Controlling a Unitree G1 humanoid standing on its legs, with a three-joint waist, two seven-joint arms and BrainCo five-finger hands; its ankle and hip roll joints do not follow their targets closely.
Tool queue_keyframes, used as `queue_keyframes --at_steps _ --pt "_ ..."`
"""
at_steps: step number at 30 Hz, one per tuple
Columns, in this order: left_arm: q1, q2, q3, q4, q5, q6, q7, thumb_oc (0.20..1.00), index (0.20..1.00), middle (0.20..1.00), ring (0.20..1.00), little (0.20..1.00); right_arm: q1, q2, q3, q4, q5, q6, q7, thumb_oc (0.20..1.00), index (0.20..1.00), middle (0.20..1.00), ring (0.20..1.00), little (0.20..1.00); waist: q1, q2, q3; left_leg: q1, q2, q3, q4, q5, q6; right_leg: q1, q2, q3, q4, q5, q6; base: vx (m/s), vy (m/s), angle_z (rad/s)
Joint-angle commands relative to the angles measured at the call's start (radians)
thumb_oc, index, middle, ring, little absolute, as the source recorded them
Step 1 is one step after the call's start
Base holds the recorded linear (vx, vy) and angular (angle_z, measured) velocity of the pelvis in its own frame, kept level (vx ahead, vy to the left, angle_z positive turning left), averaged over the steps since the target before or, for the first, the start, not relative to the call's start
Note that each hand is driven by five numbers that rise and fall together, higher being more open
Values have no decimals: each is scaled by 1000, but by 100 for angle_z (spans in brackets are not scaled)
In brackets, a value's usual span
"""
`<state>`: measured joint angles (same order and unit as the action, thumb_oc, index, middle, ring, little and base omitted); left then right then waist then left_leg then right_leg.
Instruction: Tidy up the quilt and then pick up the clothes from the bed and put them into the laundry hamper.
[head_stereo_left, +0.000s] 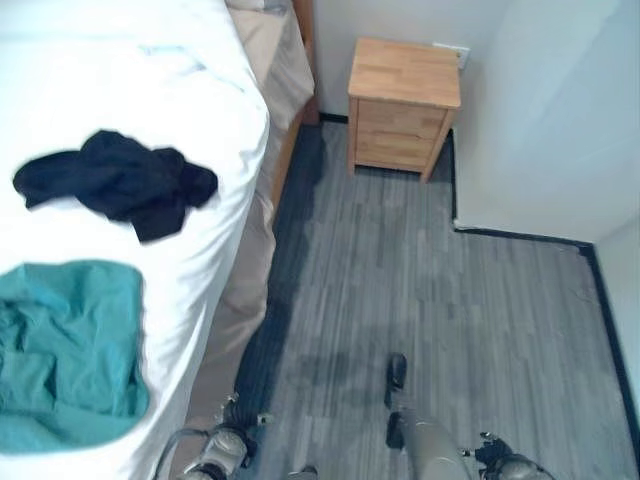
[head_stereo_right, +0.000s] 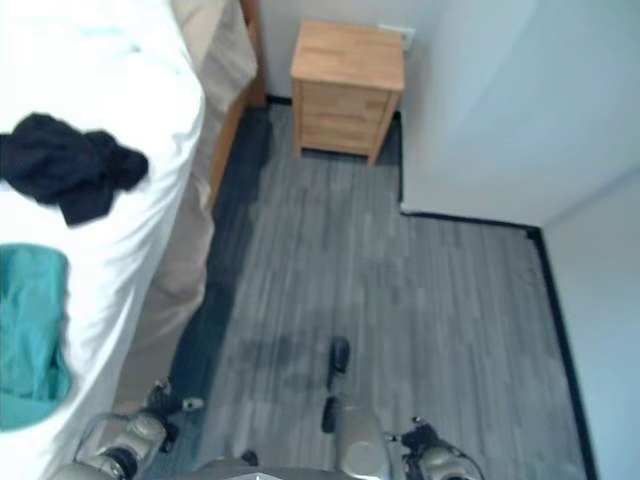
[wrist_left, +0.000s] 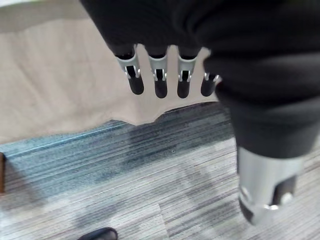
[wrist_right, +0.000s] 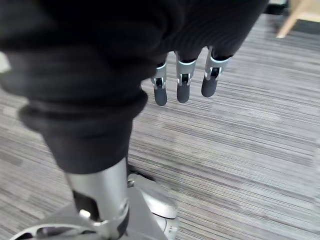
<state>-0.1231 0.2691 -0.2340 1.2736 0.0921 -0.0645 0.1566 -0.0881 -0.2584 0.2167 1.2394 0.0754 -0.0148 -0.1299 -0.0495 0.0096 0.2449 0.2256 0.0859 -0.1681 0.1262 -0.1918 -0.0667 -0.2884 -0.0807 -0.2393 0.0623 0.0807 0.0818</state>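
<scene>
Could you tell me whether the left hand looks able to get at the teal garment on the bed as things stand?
Probably yes. The left hand hangs open, holding nothing, beside the bed's beige skirt, and the teal garment lies uncovered near the white quilt's close edge on that side.

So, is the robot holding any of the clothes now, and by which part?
Nothing is held. The left hand and the right hand hang open over the floor; the dark garment and the teal garment lie on the bed.
</scene>
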Motion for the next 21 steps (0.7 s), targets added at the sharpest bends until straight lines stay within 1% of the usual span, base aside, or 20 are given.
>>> queue_keyframes --at_steps 1,2,3,4,5,6,7,8,9,10,11,12,13,14,15,16,18,19,20,21 --pt "13 31 18 -24 -18 2 16 1000 1000 1000 1000 1000 -2 -22 27 4 -40 -2 -9 1000 1000 1000 1000 1000 24 -66 54 -301 -45 66 496 182 -36 183 -47 18 -134 -36 5 374 -347 35" --pt "9 34 20 -33 -32 4 27 1000 1000 1000 1000 1000 -18 -35 35 3 -41 1 -17 1000 1000 1000 1000 1000 47 -87 72 -382 -50 101 577 191 -30 225 -56 12 -150 -54 -7 349 -278 8" --pt "8 31 18 -38 -37 4 28 1000 1000 1000 1000 1000 -27 -38 38 3 -42 4 -17 1000 1000 1000 1000 1000 62 -84 78 -430 -38 136 615 166 -23 244 -49 8 -150 -69 -11 526 -190 -30" --pt "12 25 14 -49 -37 -1 28 1000 1000 1000 1000 1000 -46 -39 59 0 -50 4 -17 1000 1000 1000 1000 1000 103 -81 80 -482 -55 189 520 121 -20 284 -44 13 -150 -102 -7 392 -67 -43" --pt "12 26 14 -49 -37 -1 28 1000 1000 1000 1000 1000 -46 -39 59 0 -50 4 -17 1000 1000 1000 1000 1000 102 -84 78 -484 -59 189 516 125 -20 281 -47 12 -150 -102 -7 459 -11 -44" --pt "15 23 17 -53 -38 -3 30 1000 1000 1000 1000 1000 -46 -40 66 -4 -55 1 -16 1000 1000 1000 1000 1000 114 -79 69 -480 -66 209 410 119 -12 295 -42 16 -150 -118 -2 509 55 -58" --pt "28 10 17 -60 -39 -6 27 1000 1000 1000 1000 1000 -47 -41 73 -2 -67 -2 -17 1000 1000 1000 1000 1000 131 -68 46 -467 -85 258 180 126 7 340 -22 11 -150 -156 3 509 55 -46" --pt "27 10 17 -60 -39 -6 27 1000 1000 1000 1000 1000 -47 -41 73 -2 -67 -2 -17 1000 1000 1000 1000 1000 130 -69 44 -468 -87 258 175 130 8 337 -24 11 -150 -155 3 651 35 -4" --pt "35 7 17 -54 -29 -2 23 1000 1000 1000 1000 1000 -44 -39 72 -1 -86 -5 -27 1000 1000 1000 1000 1000 132 -49 25 -448 -62 359 15 199 1 381 9 -26 -150 -206 5 297 -4 29" --pt "35 7 17 -54 -29 -2 23 1000 1000 1000 1000 1000 -44 -39 72 -1 -86 -5 -27 1000 1000 1000 1000 1000 132 -50 23 -449 -63 359 10 203 1 378 8 -26 -150 -205 5 466 -25 27" --pt "36 5 13 -52 -15 3 18 1000 1000 1000 1000 1000 -42 -36 65 6 -89 -2 -30 1000 1000 1000 1000 1000 126 -44 17 -438 -43 456 -21 219 2 412 22 -55 -150 -232 1 385 -22 18" --pt "40 5 13 -53 -8 8 15 1000 1000 1000 1000 1000 -41 -34 62 11 -92 3 -34 1000 1000 1000 1000 1000 121 -51 8 -425 -35 513 -23 205 0 447 25 -74 -150 -253 2 542 -5 28" --pt "47 5 16 -52 -1 14 10 1000 1000 1000 1000 1000 -40 -28 66 16 -102 9 -33 1000 1000 1000 1000 1000 127 -62 -7 -398 -44 538 -41 192 23 469 23 -96 -138 -246 8 651 82 72" --pt "61 13 25 -37 -3 18 7 1000 1000 1000 1000 1000 -30 -13 74 15 -120 7 -25 1000 1000 1000 1000 1000 137 -84 -21 -375 -77 497 -56 177 53 459 -5 -129 -13 -247 29 433 83 84" --pt "61 13 25 -37 -3 18 7 1000 1000 1000 1000 1000 -30 -13 74 15 -120 7 -25 1000 1000 1000 1000 1000 137 -84 -21 -375 -78 497 -56 178 53 458 -5 -130 -12 -248 29 415 84 83" --pt "57 18 26 -20 6 25 2 1000 1000 1000 1000 1000 -33 -4 70 18 -130 11 -21 1000 1000 1000 1000 1000 136 -94 -22 -349 -83 498 -69 159 65 434 -28 -154 91 -239 63 266 50 66" --pt "68 36 25 -3 28 34 -1 1000 1000 1000 1000 1000 -36 7 74 13 -143 17 -17 1000 1000 1000 1000 1000 125 -100 -13 -290 -100 488 -82 116 102 362 -106 -168 317 -153 134 380 136 99" --pt "67 42 23 1 30 37 -2 1000 1000 1000 1000 1000 -40 9 72 3 -137 12 -19 1000 1000 1000 1000 1000 108 -98 -7 -259 -108 475 -93 102 119 327 -134 -150 427 -86 153 446 133 112" --pt "68 53 30 1 25 40 2 1000 1000 1000 1000 1000 -44 17 62 -14 -122 13 -20 1000 1000 1000 1000 1000 90 -69 1 -210 -82 440 -131 114 128 229 -138 -108 560 -47 123 332 60 80" --pt "68 53 30 1 25 40 2 1000 1000 1000 1000 1000 -44 18 62 -14 -122 13 -20 1000 1000 1000 1000 1000 90 -71 1 -210 -84 440 -132 114 129 227 -140 -106 563 -49 123 425 -68 101"
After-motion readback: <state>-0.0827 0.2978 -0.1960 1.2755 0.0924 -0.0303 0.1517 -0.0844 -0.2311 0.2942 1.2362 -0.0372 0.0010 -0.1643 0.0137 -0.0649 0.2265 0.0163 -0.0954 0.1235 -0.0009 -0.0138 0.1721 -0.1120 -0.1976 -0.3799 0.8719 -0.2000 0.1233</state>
